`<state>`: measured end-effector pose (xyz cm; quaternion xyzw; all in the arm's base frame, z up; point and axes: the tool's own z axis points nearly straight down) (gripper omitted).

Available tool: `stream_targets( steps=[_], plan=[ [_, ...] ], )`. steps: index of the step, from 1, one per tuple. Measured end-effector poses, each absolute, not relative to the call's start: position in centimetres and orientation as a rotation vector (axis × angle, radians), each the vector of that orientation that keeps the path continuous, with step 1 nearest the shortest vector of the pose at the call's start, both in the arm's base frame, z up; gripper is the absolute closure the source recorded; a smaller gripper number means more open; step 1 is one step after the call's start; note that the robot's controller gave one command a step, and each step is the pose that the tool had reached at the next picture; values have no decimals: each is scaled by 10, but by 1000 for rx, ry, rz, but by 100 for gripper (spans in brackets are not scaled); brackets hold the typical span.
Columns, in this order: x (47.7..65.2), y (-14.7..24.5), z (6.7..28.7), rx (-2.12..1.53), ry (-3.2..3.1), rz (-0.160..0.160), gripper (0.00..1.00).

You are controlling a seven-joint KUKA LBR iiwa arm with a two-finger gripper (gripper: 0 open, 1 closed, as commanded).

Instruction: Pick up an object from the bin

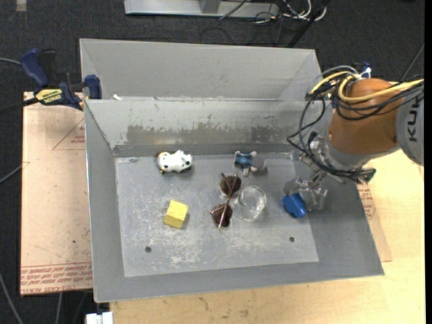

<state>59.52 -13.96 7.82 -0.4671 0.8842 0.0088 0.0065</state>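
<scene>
Starting at the left of the grey metal bin (202, 252), a white toy animal (174, 161) with dark spots lies close to the foot of the back wall. Nearer the front and well apart from it sits a yellow cube (175, 214), turned a little askew to the bin's sides. Toward the middle of the floor lies a pair of sunglasses (226, 198) with dark reddish lenses, one lens toward the back and the other toward the front. Just beside them on the right, touching or very nearly so, is a clear round dish (251, 203) (what kind of thing it is cannot be made out for certain). Behind these two, near the back wall, rests a small blue-grey toy (245, 160). Further right, by the sloping right wall, lies a blue lump (294, 205), rounded and bright, apart from the clear dish. The pincer (313, 193) is down in the bin just beside this blue lump, on its right and slightly behind it, close enough that the two seem to touch. Whether the pincer is open or closed cannot be told. Above it rises the arm's orange cover (361, 123), with yellow and black cables looped over its top.
</scene>
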Motion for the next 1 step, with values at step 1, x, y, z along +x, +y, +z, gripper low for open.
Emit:
stream_targets(
  steps=[1],
  plan=[
    [595, -137, 78, -1595, 2691, 31, 100]
  ],
)
